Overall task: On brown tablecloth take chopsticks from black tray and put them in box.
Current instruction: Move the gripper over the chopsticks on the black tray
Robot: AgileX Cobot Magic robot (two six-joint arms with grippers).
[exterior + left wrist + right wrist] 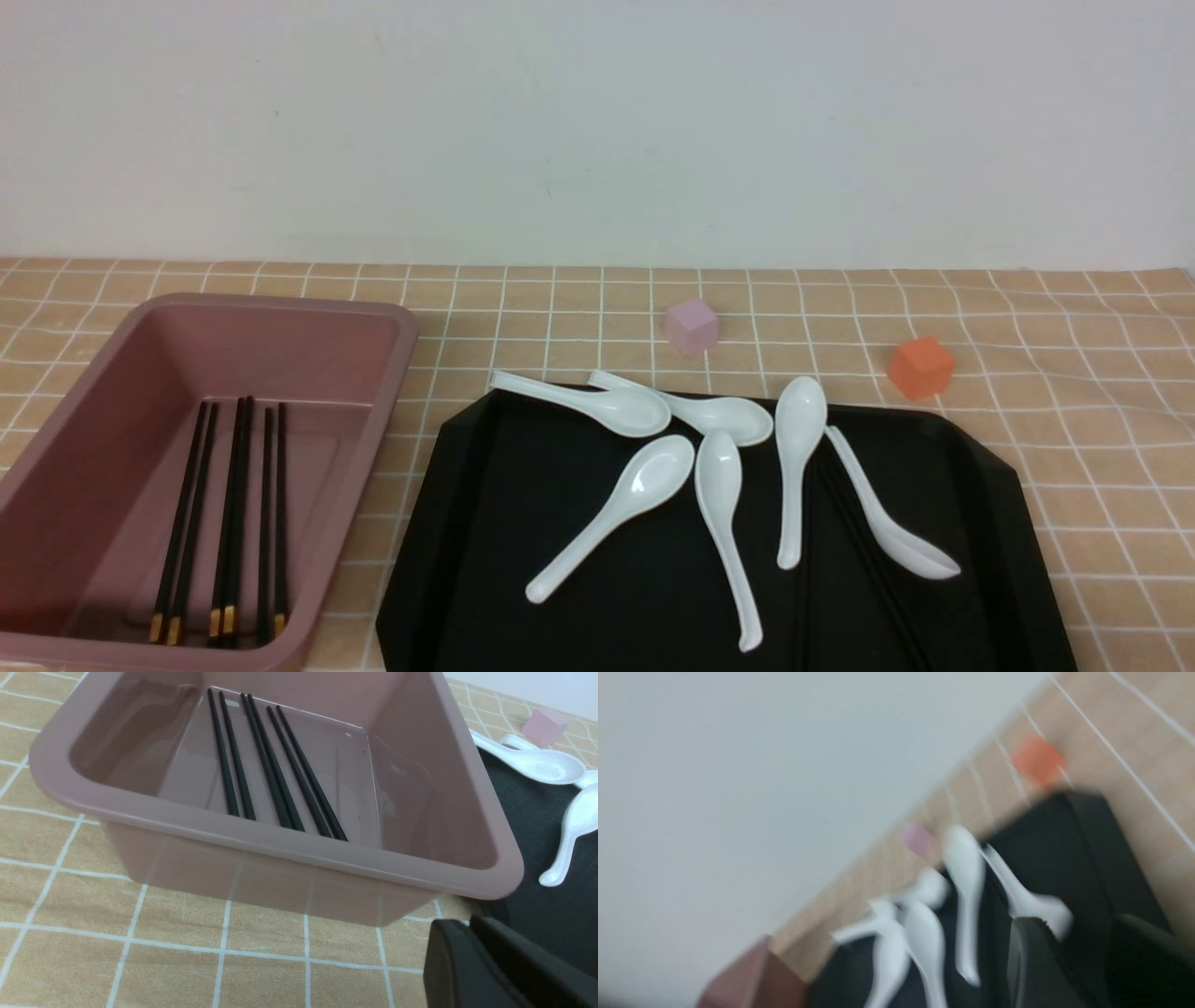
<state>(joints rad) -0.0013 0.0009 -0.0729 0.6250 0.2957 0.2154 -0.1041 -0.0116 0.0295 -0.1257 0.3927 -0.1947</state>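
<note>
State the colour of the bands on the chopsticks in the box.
Gold bands on black chopsticks; clearest in front view.

Black chopsticks [231, 523] flat in pink box [400, 366]

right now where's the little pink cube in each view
Front view: pink cube on the cloth, just behind the black tray.
Left wrist view: pink cube beyond the spoon handles.
Right wrist view: pink cube, blurred, beside a spoon bowl.
Shared landmark: the white spoons.

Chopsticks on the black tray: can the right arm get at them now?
Probably yes: the chopsticks lie mostly uncovered on the black tray, right half, though white spoons close on both sides may crowd the grasp.
</note>
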